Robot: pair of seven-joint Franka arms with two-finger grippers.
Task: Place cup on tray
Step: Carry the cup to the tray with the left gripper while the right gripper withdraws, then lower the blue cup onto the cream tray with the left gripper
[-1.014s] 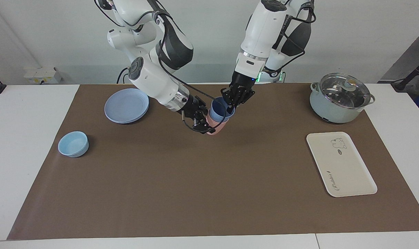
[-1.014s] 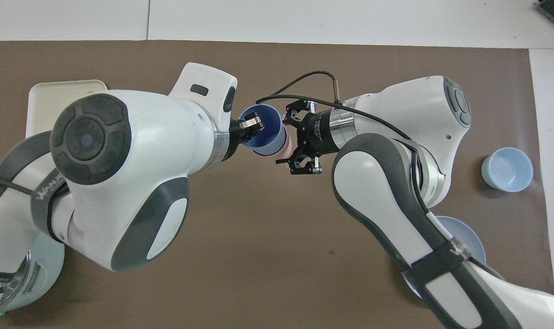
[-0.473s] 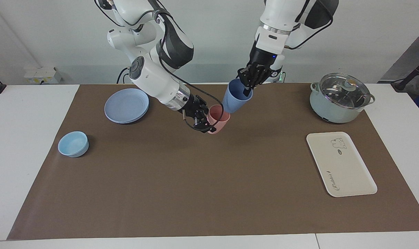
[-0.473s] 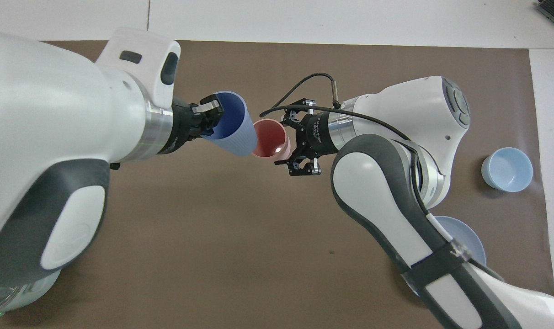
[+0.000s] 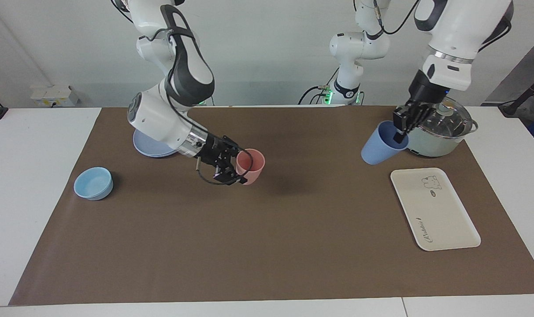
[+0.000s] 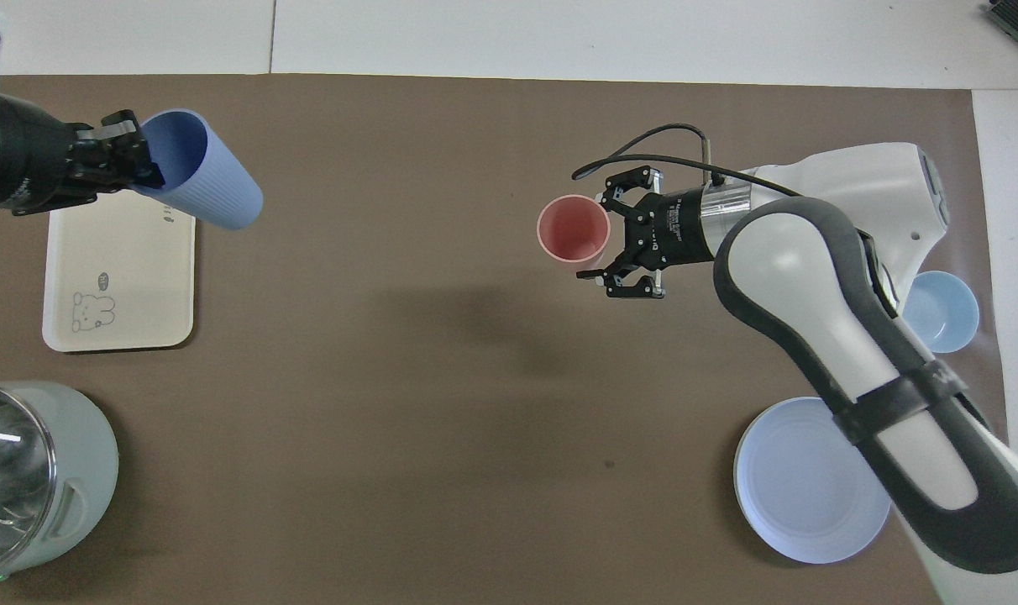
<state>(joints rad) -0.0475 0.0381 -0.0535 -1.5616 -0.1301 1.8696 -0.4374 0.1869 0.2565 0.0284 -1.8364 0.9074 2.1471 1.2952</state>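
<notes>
at centre-left of the facing view the right claw grips wide around the pink cup. at upper right the left claw grips the tilted cup by its rim, raised near the tray.

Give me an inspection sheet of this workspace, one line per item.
Surface: brown mat over a white table.
Job's things: blue cup tilted in the air, held at its rim; tray bare at the left arm's end.
Clutter: pink cup held upright above the mat; bowl and plate at the right arm's end; lidded pot nearer the robots than the tray.
Grippers: left tool shut on the blue cup's rim, near the pot; right tool closed on the pink cup.
Cables: black cable looping from the right wrist.
Surroundings: white wall, a small white box, equipment at the edges.
</notes>
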